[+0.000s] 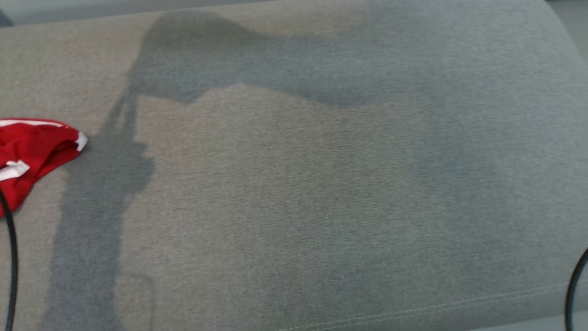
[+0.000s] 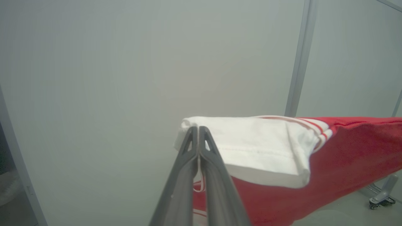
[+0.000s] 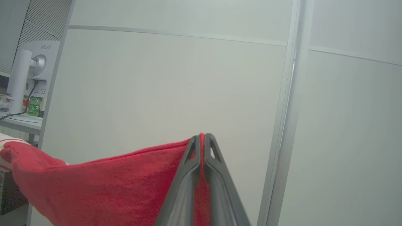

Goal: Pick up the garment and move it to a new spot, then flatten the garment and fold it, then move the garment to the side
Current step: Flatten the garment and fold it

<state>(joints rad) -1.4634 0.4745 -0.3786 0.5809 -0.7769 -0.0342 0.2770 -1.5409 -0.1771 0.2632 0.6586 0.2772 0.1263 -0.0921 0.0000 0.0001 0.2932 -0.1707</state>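
The garment (image 2: 345, 157) is red with white trim and stripes. In the left wrist view my left gripper (image 2: 198, 128) is shut on its white hem, and the cloth stretches off to the right. My right gripper (image 3: 204, 135) is shut on a red edge of the garment (image 3: 110, 185), which runs away to the left in the right wrist view. Both views look at pale walls, so the cloth is held up in the air. Another bunched red garment (image 1: 32, 151) shows at the left edge of the head view, over the grey fabric surface (image 1: 321, 184).
A broad shadow crosses the grey surface. Thin black cables hang at the left edge (image 1: 11, 257) and the right edge (image 1: 574, 285). A desk with a monitor (image 3: 34, 69) and a green bottle (image 3: 33, 106) stands beyond the wall panel. A caster foot (image 2: 381, 201) rests on the floor.
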